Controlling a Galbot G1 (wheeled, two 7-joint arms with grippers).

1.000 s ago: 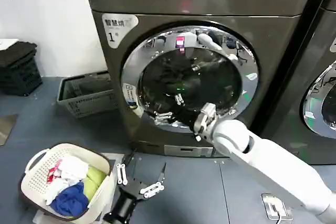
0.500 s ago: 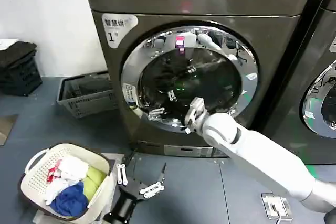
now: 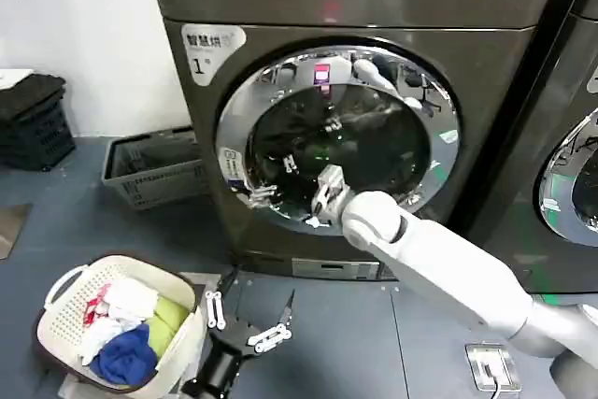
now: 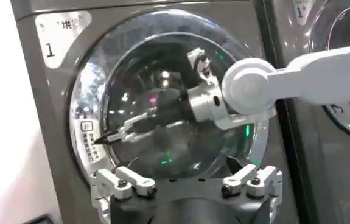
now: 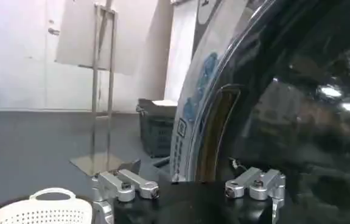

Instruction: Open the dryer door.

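Laundry room, two front-loading machines (image 3: pixel 374 7) side by side, laundry basket (image 3: pixel 56 310) of clothes

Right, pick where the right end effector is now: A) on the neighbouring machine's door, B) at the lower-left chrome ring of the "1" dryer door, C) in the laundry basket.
B: the right end effector reaches across the dryer door, its open fingers at the chrome ring's lower left.

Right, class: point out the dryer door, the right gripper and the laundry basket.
dryer door (image 3: pixel 234 128), head view, chrome ring.
right gripper (image 4: pixel 111 135), left wrist view, between fingertips.
laundry basket (image 3: pixel 58 289), head view, rim handle.
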